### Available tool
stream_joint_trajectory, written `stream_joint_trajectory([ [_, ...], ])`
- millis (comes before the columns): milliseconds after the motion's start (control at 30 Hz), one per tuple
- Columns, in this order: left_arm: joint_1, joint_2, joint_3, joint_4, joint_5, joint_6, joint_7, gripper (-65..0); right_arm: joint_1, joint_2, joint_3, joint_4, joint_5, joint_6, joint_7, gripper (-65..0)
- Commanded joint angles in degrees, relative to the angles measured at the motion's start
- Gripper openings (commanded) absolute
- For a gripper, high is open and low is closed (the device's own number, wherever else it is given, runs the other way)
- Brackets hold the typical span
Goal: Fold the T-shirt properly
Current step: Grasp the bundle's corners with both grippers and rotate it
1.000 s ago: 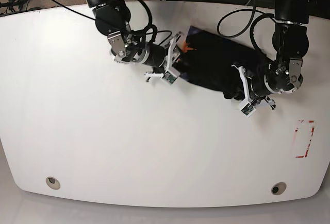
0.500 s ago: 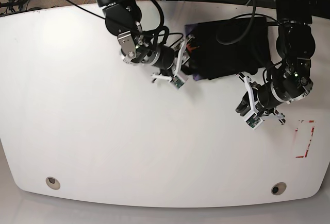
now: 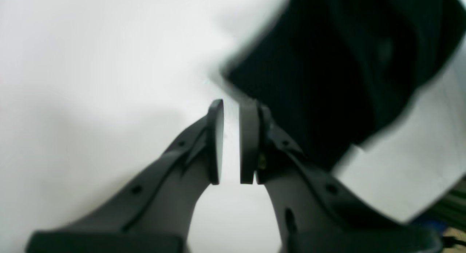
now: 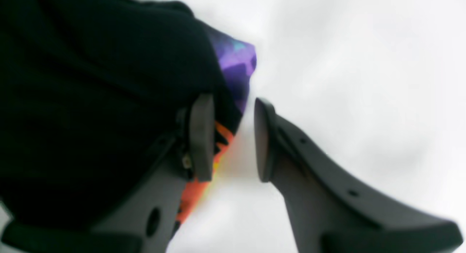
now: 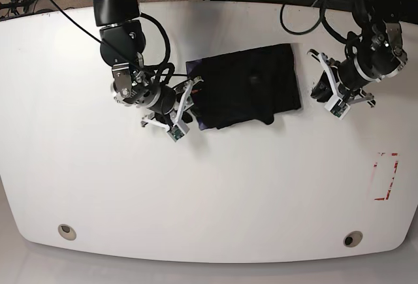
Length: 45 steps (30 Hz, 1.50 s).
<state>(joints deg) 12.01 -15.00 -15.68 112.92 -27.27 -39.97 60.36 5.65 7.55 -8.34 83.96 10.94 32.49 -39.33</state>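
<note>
Base view: the T-shirt [image 5: 247, 85] lies as a folded black bundle on the white worktop [image 5: 196, 186], toward the far edge, between the two arms. Purple and orange print shows at its edge in the right wrist view. Right end effector [image 4: 228, 138] sits at that edge, jaws parted, one pad over the cloth, the edge held. Left end effector [image 3: 227, 142] hangs just beside the shirt's other side, jaws nearly together with a narrow gap, empty.
</note>
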Motion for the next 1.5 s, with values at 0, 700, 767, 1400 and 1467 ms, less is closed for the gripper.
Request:
stream_joint_trajectory([
  [0,1.92,1.25,0.17,0.88,-1.35,-0.03,-1.76,-58.7,0.72,0.23,-0.06,5.66,0.97,2.19,-1.42,-47.1],
  [700,3.42,5.55,2.45,-16.00,-1.26,-0.03,-1.85,-58.7,10.66,-1.53,-1.99,-1.99,0.36,2.63,1.22,-47.1],
  [767,2.28,5.55,3.42,-16.97,-1.26,-0.03,-2.56,-58.7,12.33,-1.35,-4.63,-6.12,0.36,2.63,4.21,-47.1],
  [1400,-23.31,5.64,3.86,-38.15,8.67,-0.03,-5.54,-58.7,6.53,4.27,-7.97,-11.04,0.88,2.63,9.92,-47.4],
  [1467,-26.30,5.73,3.86,-40.62,8.59,-0.03,-5.54,-58.7,4.77,4.36,-7.97,-9.19,0.45,2.63,9.84,-47.4],
])
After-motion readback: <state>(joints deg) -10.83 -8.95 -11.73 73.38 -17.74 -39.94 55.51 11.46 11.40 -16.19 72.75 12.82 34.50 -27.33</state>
